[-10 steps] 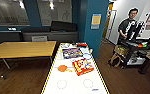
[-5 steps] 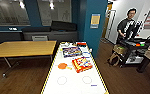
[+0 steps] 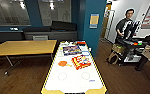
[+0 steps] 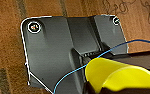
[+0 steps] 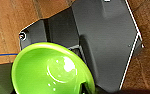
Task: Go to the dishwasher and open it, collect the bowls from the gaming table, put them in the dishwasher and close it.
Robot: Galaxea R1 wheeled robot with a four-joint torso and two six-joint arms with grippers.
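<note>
The long gaming table with its cream top and yellow edge sits in the middle of the head view, and its near end is cut off by the edge of the picture. To the left of the gaming table stands a plain wooden table, just beside it. On the gaming table, a flat orange thing lies near the middle; it is too blurry to say if it is a bowl. Next to it lies a red and yellow game box, and farther back lies a darker game box. Behind the gaming table is a big blue pillar. Well to the right of the gaming table, a person stands behind a black control rig. In the left wrist view, a yellow bowl shows large and close over the brown floor, partly cut off, with a thin blue wire behind it. The left gripper's fingers are hard to make out, so I cannot tell if they pinch the bowl. In the right wrist view, a green bowl shows large, shiny inside, and partly cut off. I cannot tell how the right gripper's fingers stand either.
</note>
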